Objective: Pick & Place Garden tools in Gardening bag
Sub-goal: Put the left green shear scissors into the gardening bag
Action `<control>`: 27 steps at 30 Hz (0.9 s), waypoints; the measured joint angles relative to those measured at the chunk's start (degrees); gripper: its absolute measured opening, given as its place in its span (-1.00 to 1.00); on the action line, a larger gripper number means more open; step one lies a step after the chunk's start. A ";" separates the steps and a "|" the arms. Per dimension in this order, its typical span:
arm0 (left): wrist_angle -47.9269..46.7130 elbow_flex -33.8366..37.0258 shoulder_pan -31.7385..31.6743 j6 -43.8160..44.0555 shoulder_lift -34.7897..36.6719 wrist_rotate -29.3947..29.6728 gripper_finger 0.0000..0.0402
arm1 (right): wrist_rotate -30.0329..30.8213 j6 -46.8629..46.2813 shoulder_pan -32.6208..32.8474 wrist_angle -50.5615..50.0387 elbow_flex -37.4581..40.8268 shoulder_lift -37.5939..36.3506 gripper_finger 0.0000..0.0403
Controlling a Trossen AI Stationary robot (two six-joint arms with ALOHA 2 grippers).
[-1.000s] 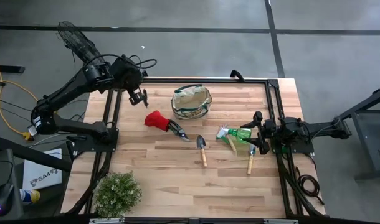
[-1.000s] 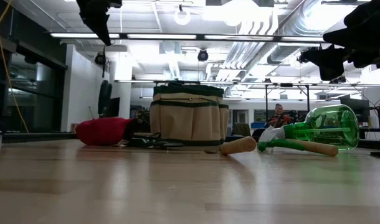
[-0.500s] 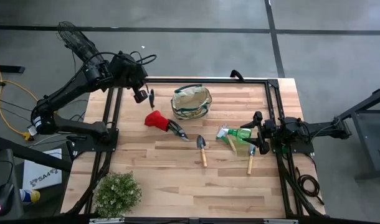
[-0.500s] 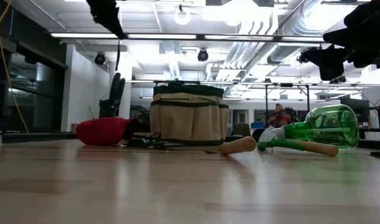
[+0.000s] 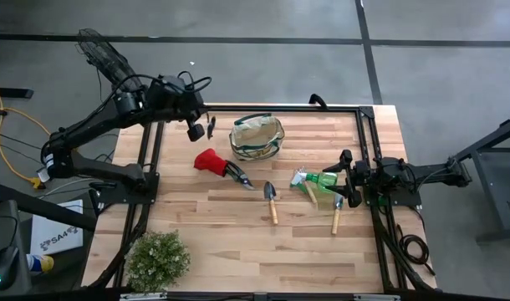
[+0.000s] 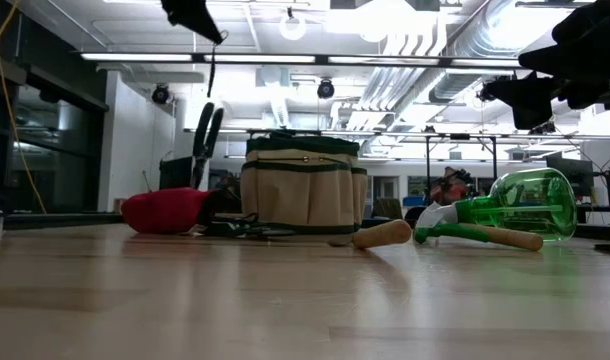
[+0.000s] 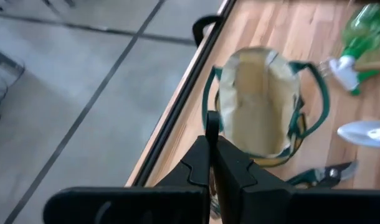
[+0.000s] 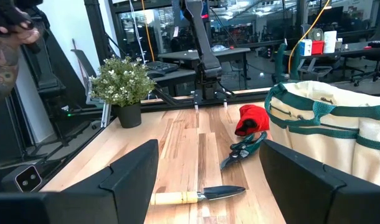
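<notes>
Since a second ago my left gripper [image 5: 206,128] swung toward the gardening bag [image 5: 257,138], now at its 9 o'clock | pinched shut on a thin tool [image 6: 206,130] | light, stiff: hold the handle.

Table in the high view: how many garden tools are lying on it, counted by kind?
Pruning shears: 1
Green sprayer: 1
Wooden-handled tools: 3
Total: 5
Not counted: dark item held by left gripper.
</notes>
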State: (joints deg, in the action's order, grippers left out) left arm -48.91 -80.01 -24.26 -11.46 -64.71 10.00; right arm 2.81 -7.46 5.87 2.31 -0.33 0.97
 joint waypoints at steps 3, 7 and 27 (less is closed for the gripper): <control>2.49 0.00 1.50 0.75 0.02 0.19 -1.00 | 0.01 0.00 0.02 0.00 0.00 -0.02 0.35; 5.25 0.00 3.32 1.08 0.01 0.19 -1.00 | 0.00 0.00 0.00 0.00 0.01 0.00 0.35; 15.60 0.03 8.60 1.24 -0.48 8.35 -1.00 | 0.02 0.00 0.01 0.00 0.00 -0.01 0.35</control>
State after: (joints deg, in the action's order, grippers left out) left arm -33.31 -79.98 -15.66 -10.22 -65.19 18.35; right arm 2.83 -7.46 5.88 2.31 -0.33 0.96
